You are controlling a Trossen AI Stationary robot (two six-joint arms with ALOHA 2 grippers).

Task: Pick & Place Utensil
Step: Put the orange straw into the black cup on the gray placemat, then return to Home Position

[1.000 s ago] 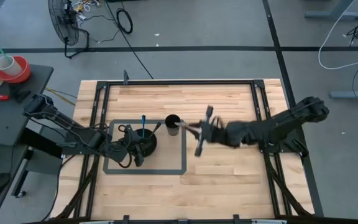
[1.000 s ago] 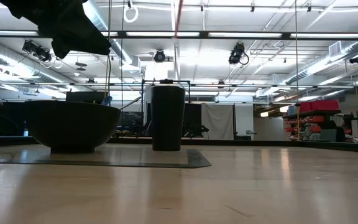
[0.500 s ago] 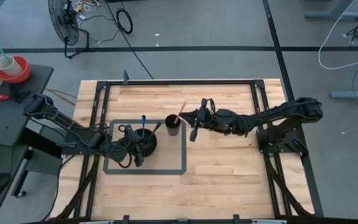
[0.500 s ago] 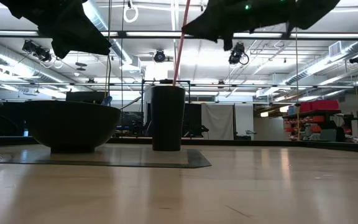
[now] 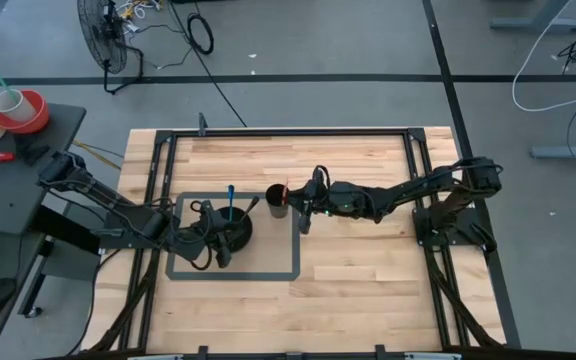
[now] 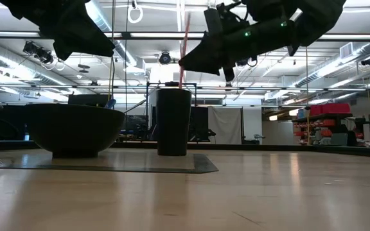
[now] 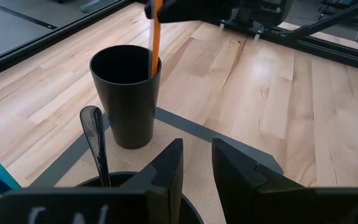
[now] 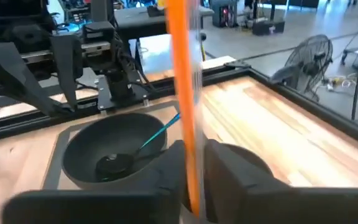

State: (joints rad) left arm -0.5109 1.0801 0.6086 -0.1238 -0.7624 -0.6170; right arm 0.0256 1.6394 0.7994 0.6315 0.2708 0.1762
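A black cup (image 5: 278, 202) stands upright on a grey mat (image 5: 268, 268), beside a black bowl (image 5: 233, 235) that holds a blue utensil (image 5: 231, 196) and a black spoon (image 7: 94, 142). My right gripper (image 5: 304, 200) reaches in from the table's right, just above the cup's rim, and is opening around an orange utensil (image 6: 184, 48). The utensil stands nearly upright with its lower end inside the cup (image 7: 126, 93). My left gripper (image 7: 197, 168) hovers over the bowl's rim, open and holding nothing. My right gripper is letting go of the orange utensil's shaft (image 8: 185, 143) between its two fingers (image 8: 229, 177). The fingers come level from the table's right and lie across the shaft. The utensil stands almost upright; its upper part (image 6: 186, 25) rises above the fingers and its lower end (image 7: 152, 65) dips into the cup.
The mat, with bowl (image 6: 74, 128) and cup (image 6: 173, 122) on it, lies left of the table's centre. Bare wood (image 5: 368, 270) stretches to the right and near side. A black frame (image 5: 288, 133) runs along the table's edges, and my left arm (image 5: 118, 210) lies over the left edge.
My right gripper has moved toward the table's left and slightly far, to the cup, and has turned. The orange utensil has swung from slanting to nearly upright, and its lower end now sits in the cup.
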